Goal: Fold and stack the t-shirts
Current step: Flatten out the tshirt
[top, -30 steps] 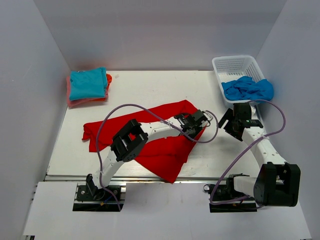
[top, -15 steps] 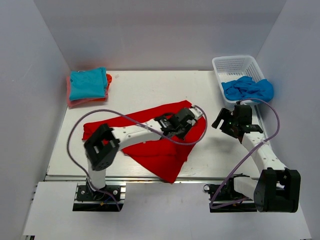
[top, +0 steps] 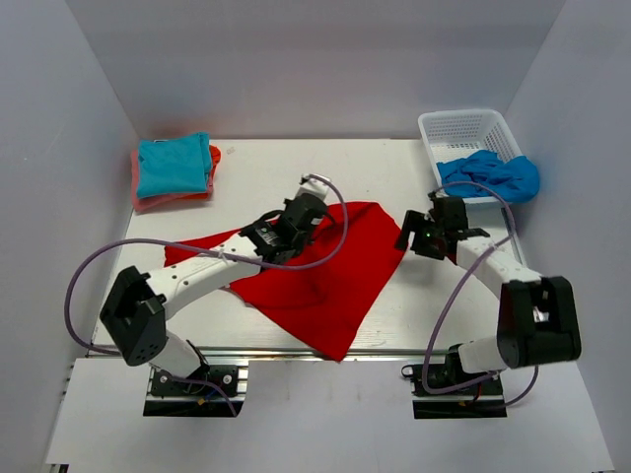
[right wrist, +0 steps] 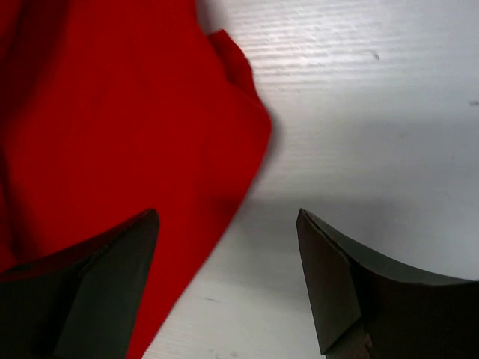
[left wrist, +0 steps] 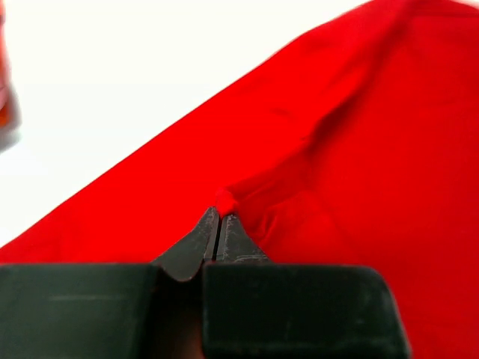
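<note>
Basket of white plastic mesh point(top: 463, 116) sits far right; left gripper point(left wrist: 217, 221) pinches the large red cloth t-shirt point(top: 325, 286), right gripper point(right wrist: 227, 217) gapes empty at its right edge.

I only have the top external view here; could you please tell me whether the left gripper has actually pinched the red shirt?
Observer: Yes. In the left wrist view the left gripper is shut, with a small ridge of the red t-shirt caught at its tips.
Operator: Thank you. And is the right gripper open?
Observer: It is. The right wrist view shows the right gripper spread wide over the shirt's edge, one finger above red cloth and the other above bare table.
</note>
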{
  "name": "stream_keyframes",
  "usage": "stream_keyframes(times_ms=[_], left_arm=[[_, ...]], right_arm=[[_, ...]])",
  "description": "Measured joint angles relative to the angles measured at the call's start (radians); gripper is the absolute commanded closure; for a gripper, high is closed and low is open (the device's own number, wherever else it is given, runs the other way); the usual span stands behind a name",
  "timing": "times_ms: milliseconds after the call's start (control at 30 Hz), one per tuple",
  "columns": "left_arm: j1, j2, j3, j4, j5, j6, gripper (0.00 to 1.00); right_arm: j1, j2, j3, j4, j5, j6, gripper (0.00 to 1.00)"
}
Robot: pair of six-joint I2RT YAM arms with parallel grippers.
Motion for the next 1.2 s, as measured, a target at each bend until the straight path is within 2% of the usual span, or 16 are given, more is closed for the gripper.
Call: stream_keyframes(times_ms=[233, 400, 533, 567, 600, 900, 1200], left_arm=[[0.087, -0.126, -0.122, 0.034, -0.002, 0.029, 1.0], [0.118, -0.147, -0.122, 0.077, 0.024, 0.052, 1.0], [0.139, -0.146, -0.122, 0.081, 0.04, 0.063, 1.0], [0.145, -0.146, -0.122, 0.08, 0.042, 0.063, 1.0], [0.149, -0.147, -0.123, 0.082, 0.043, 0.066, 1.0], [0.176, -0.225, -0.133, 0.095, -0.009, 0.116, 1.0], [0.176, -0.377, 0.009, 0.123, -0.082, 0.237, 1.0]], right_arm=[[0.05, 0.163, 0.11, 0.076, 0.087, -0.021, 0.24], [0.055, 0.267, 0.164, 0.093, 0.14, -0.034, 0.36], [0.062, 0.324, 0.199, 0.098, 0.166, -0.051, 0.62], [0.066, 0.331, 0.205, 0.1, 0.168, -0.057, 0.92], [0.068, 0.336, 0.208, 0.104, 0.17, -0.068, 1.0], [0.091, 0.283, 0.231, 0.101, 0.191, -0.106, 1.0], [0.093, -0.203, 0.246, 0.143, 0.2, -0.207, 1.0]])
